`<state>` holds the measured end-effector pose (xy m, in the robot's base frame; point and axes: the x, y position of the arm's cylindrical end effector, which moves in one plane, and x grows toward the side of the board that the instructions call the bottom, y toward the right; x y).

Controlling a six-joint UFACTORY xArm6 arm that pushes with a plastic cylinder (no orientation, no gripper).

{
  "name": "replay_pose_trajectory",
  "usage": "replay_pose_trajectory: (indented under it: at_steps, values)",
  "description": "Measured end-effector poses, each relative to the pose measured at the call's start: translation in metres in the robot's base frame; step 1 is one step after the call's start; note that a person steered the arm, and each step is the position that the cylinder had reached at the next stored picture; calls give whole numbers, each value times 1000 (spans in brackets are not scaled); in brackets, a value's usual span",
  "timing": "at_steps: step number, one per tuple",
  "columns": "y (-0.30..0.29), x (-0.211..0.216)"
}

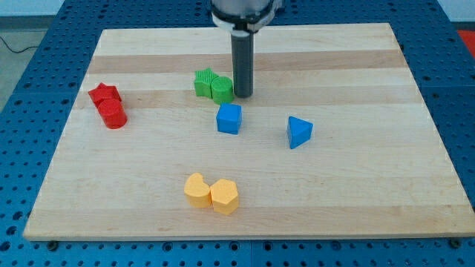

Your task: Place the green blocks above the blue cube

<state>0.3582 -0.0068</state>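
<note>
Green blocks (pixel 213 84) already sit just above the blue cube (pixel 229 118), my tip (pixel 243 96) touching their right; no jaws fitted, little left

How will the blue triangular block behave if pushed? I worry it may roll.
The blue triangular block probably slides rather than rolls: it rests on a flat face. Pushed off-centre, its angled sides may make it spin. It looks small and rigid, likely light.

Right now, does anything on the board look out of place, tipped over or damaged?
Nothing stands out. The two green blocks sit touching each other just above the blue cube, with my tip at their right side. The red, yellow and blue triangular blocks lie flat and look intact.
</note>
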Motion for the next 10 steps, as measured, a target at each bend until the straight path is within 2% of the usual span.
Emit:
replay_pose_trajectory:
  at_steps: [1,2,3,4,6,10]
  values:
    - [-34,-47]
    - [-101,-55]
    - [-115,-35]
    - [-104,-12]
    - [-72,0]
    - [-49,15]
